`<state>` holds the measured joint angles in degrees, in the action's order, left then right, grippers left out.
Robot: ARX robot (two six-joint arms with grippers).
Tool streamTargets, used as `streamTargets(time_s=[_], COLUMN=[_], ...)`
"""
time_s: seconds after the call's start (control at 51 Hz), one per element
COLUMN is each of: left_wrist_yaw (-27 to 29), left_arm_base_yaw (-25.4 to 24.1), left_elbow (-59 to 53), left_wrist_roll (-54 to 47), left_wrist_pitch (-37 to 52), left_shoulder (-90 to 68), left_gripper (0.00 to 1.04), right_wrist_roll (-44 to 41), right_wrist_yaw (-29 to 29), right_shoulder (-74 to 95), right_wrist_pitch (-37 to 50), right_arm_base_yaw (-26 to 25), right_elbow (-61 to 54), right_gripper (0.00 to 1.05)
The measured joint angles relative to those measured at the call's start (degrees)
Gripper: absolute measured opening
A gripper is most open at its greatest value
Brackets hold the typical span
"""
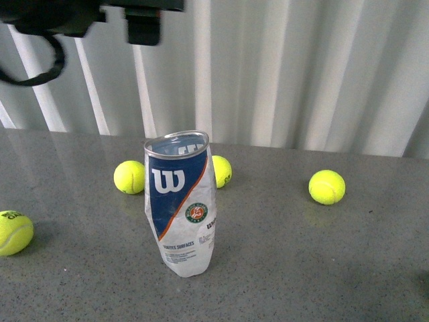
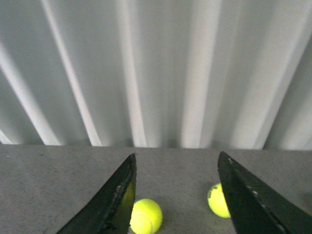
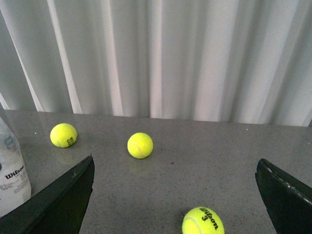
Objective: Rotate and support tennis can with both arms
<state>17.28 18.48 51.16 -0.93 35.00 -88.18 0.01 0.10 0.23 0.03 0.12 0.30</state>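
Here the tennis can (image 1: 179, 203) stands upright — open rim uppermost.

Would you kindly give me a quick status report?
Both sets of jaws open, empty. Tennis can upright on table, untouched. Five loose balls around it; nearest just behind.

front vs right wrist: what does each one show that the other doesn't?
Front only: the whole tennis can standing upright with its open metal rim and W label, a ball at far left, and part of a black arm along the top edge.
Right wrist only: the right tool, fingers wide apart with nothing between, and a ball marked 3 near it.
Both: the grey table, white curtain, loose yellow-green balls; the wrist view catches only the can's edge.
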Motion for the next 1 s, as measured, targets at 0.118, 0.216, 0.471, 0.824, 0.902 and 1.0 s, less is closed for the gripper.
streamTargets(time_s=[0.118, 0.216, 0.471, 0.824, 0.902, 1.0], left_wrist_yaw=[-2.8, -5.8, -9.7, -16.5, -16.9, -17.1], left_arm_base_yaw=[-4.8, -6.6, -11.0, -16.5, -17.9, -18.3], left_elbow=[-15.4, -23.5, -35.4, -44.3, -45.4, -47.0], left_wrist_roll=[0.7, 0.9, 1.1, 1.1, 1.1, 1.1], left_wrist_pitch=[10.0, 12.0, 13.4, 9.2, 7.7, 4.7], left_shoulder=[8.7, 12.9, 23.3, 36.5, 39.2, 43.9], left_gripper=[0.26, 0.05, 0.04, 0.04, 0.04, 0.04], right_wrist_roll=[0.0, 0.0, 0.0, 0.0, 0.0, 0.0], right_wrist_yaw=[-0.2, -0.2, -0.2, -0.2, -0.2, -0.2], right_shoulder=[0.0, 0.0, 0.0, 0.0, 0.0, 0.0], right_wrist_pitch=[0.0, 0.0, 0.0, 0.0, 0.0, 0.0], right_arm_base_yaw=[0.0, 0.0, 0.0, 0.0, 0.0, 0.0], right_elbow=[0.0, 0.0, 0.0, 0.0, 0.0, 0.0], right_gripper=[0.98, 0.98, 0.98, 0.98, 0.98, 0.98])
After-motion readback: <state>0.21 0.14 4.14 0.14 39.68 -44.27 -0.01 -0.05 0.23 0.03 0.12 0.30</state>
